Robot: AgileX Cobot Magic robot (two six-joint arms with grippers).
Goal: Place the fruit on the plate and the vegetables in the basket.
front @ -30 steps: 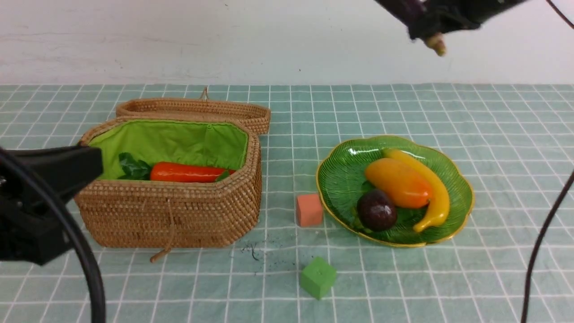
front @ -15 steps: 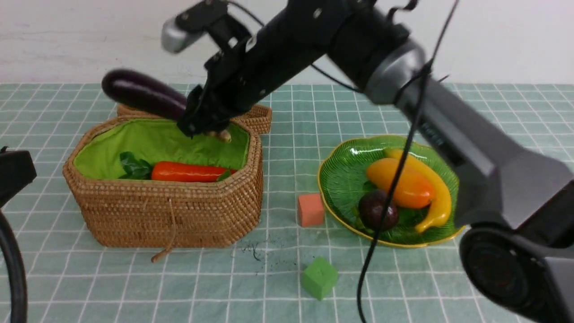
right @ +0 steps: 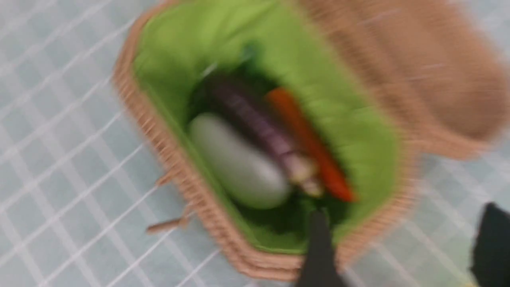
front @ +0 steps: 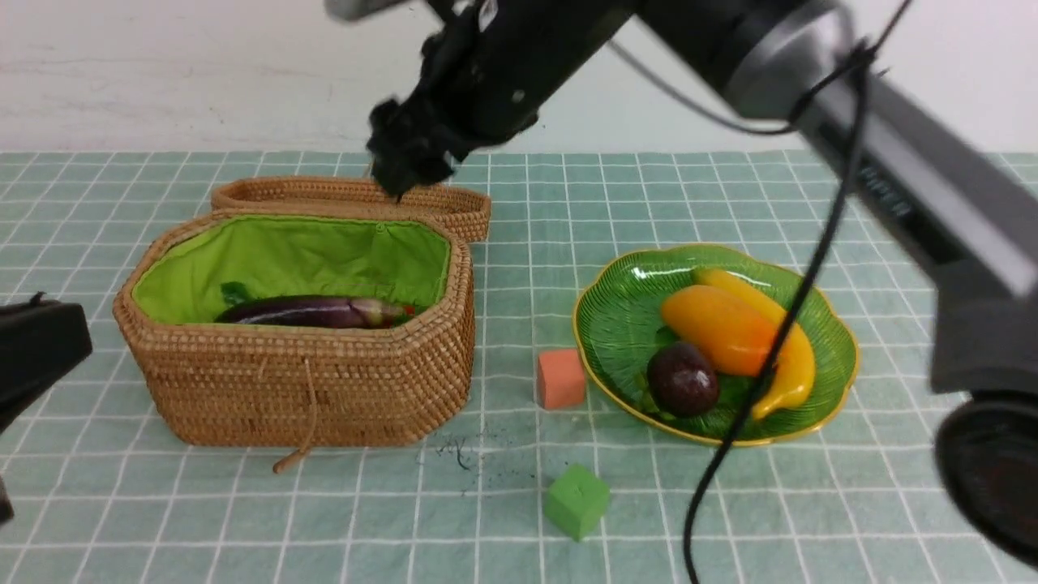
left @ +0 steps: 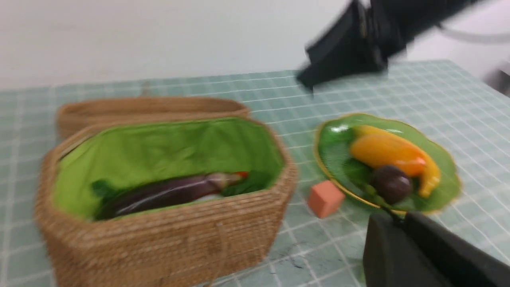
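As far as the frames show, the sorting looks finished — nothing named in the task lies loose on the desk. Nearest the front edge sits a green cube (front: 576,500), and just beyond it an orange cube (front: 559,378) rests close to the near-left rim of the plate (front: 616,324); neither belongs to the task, and neither blocks anything.

Toward the right side of the desk, the plate carries all 3 fruits: the mangosteen (front: 682,379) at the near side, the mango (front: 718,328) behind it, and the banana (front: 791,345) curving along the right, touching the mango.

Toward the left side, the basket (front: 300,389) stands with its lid (front: 349,197) folded back behind it. Inside lie 3 vegetables side by side — the eggplant (front: 308,311) in the middle, the radish (right: 239,169) and the carrot (right: 310,159) flanking it, as the blurred right wrist view shows.

The left gripper (front: 36,349) waits at the left edge; it is closed. Farthest back, the right gripper (front: 405,162) hangs above the basket's rear rim, empty, its fingers spread apart in its wrist view. By my judgement only pulling the arm clear is left, unless the lid is meant to be closed.
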